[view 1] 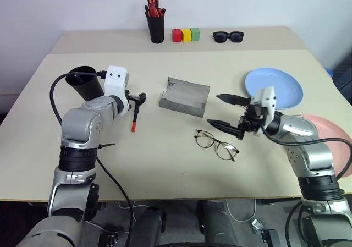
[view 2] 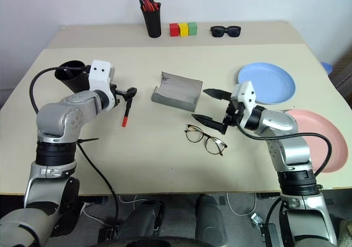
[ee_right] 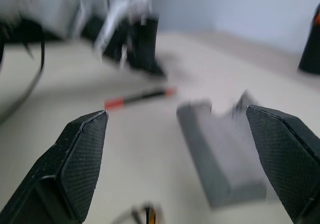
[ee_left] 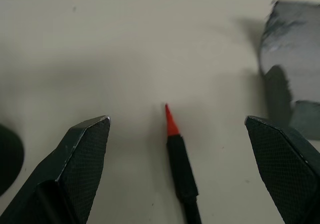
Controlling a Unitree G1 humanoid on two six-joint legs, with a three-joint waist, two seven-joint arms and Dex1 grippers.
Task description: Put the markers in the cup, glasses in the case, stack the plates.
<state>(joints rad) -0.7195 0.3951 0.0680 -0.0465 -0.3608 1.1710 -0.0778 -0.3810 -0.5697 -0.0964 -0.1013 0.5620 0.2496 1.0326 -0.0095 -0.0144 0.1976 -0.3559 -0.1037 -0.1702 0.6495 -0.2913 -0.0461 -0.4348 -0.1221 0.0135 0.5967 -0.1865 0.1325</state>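
Observation:
A slim marker [view 1: 134, 120] with red ends and a black barrel lies on the table left of centre. My left gripper [view 1: 137, 99] hangs just above its far end, open, the marker's red tip [ee_left: 171, 122] lying between the spread fingers. The black cup [view 1: 82, 80] stands behind my left forearm. The grey case [view 1: 185, 97] sits mid-table with its flap up. Wire-frame glasses [view 1: 216, 143] lie in front of it. My right gripper [view 1: 225, 112] is open beside the glasses, holding nothing. The light blue plate [view 1: 274, 87] and pink plate [view 1: 330, 142] lie apart at the right.
Along the back of the table stand a black pen holder [view 1: 155, 24] with orange-red markers, three coloured blocks [view 1: 185, 35] and black sunglasses [view 1: 228, 36]. A black cable loops from my left arm over the table's left side.

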